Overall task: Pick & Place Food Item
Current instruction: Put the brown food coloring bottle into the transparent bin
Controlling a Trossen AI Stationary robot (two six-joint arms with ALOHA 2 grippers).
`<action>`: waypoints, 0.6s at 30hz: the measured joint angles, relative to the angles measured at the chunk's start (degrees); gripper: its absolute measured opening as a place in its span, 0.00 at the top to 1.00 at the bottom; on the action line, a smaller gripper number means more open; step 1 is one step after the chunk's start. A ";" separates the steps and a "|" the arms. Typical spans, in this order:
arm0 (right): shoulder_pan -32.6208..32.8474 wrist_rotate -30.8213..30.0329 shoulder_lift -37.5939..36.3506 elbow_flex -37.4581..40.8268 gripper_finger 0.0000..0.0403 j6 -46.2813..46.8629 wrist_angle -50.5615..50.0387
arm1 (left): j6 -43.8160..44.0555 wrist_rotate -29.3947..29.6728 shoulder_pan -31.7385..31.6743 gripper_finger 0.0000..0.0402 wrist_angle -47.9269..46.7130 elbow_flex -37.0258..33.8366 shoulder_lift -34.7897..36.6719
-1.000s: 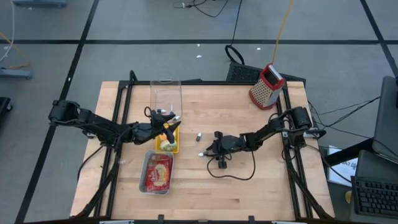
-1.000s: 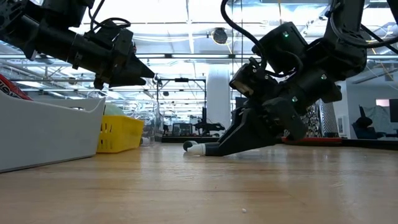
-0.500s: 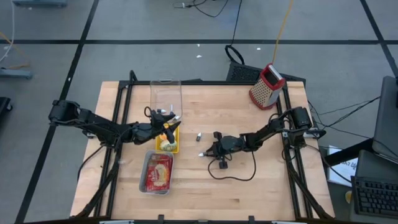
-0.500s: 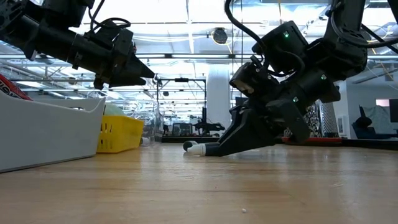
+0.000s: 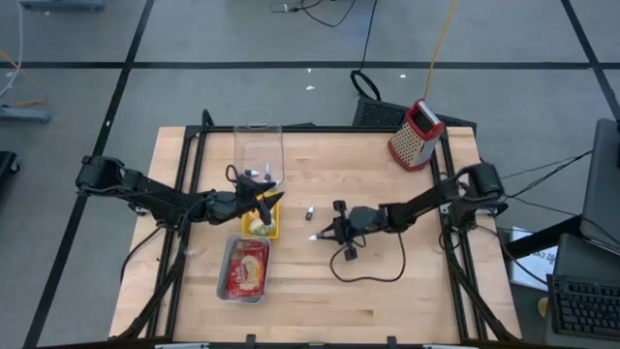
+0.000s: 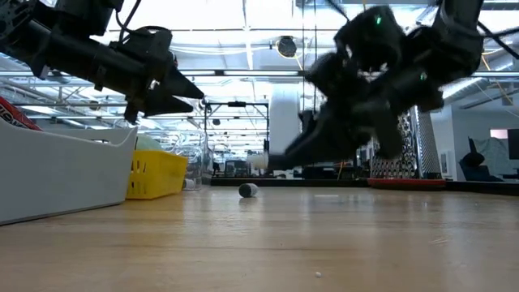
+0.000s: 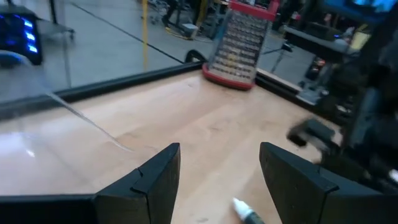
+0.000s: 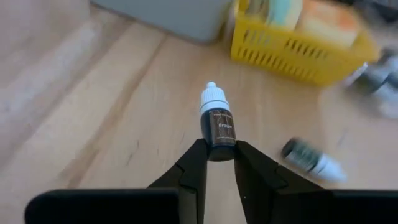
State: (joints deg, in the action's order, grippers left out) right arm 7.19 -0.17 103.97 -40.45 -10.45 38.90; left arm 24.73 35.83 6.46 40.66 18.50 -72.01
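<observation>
The right gripper (image 8: 219,163) was seen pinching a small dark dropper bottle (image 8: 217,123) by its base, white cap pointing away from the fingers. In the low view the right gripper (image 6: 280,159) was held clear above the wooden table (image 6: 259,243), bottle (image 6: 258,161) lying level. A label with white writing was visible on the bottle, too blurred to be read. A 2nd small bottle (image 8: 310,159) was seen lying on its side on the table, just beside the raised one in the right wrist view; in the low view it (image 6: 247,191) rested on the wood below the gripper.

The left gripper (image 7: 217,180) was held with fingers spread and nothing between them, above the yellow basket (image 5: 262,222), as the high view showed; a white-tipped bottle (image 7: 247,213) lay on the table beyond it.

From above, the right arm was stretched low from the table's right edge towards the centre, the right gripper (image 5: 325,234) near the loose bottle (image 5: 309,210). A food tray (image 5: 244,269) with a red label lay near the basket, a clear container (image 5: 258,150) behind the basket. A red-topped grater (image 5: 416,134) stood at the far right corner.
</observation>
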 joint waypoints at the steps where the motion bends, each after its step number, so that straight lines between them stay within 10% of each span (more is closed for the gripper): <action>1: -0.12 -0.10 -1.40 -0.02 0.86 -0.86 -0.80 | 0.45 -0.95 0.00 0.44 0.03 0.00 0.00; 18: -4.60 0.04 -16.38 0.30 0.86 1.82 -8.86 | -26.65 -13.85 6.97 0.44 6.04 8.63 -9.84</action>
State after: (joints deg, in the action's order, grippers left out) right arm 2.59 -0.13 87.58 -40.15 -8.63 30.04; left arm -1.92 21.98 13.43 46.70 27.13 -81.85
